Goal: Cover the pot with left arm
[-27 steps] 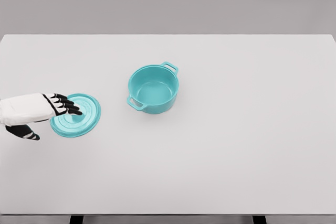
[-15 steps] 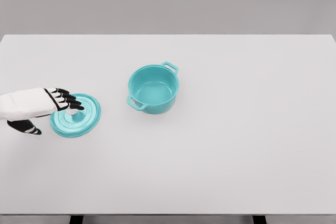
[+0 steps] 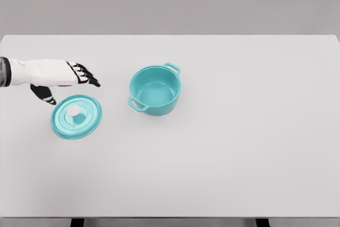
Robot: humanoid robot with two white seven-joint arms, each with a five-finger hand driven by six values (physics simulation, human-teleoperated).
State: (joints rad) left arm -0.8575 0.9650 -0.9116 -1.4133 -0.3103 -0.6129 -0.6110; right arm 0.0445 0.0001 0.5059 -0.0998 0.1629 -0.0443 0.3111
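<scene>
A teal pot [image 3: 155, 90] with two side handles stands uncovered near the middle of the white table [image 3: 239, 147]. Its teal lid [image 3: 76, 117], with a pale knob on top, lies flat on the table to the pot's left. My left hand [image 3: 71, 78] hovers just behind and above the lid, fingers spread and pointing right toward the pot, thumb hanging down. It holds nothing and does not touch the lid. The right arm is not visible.
My left hand has lifted off the lid's knob and moved back and to the right, away from the lid. The lid and pot have stayed in place.
</scene>
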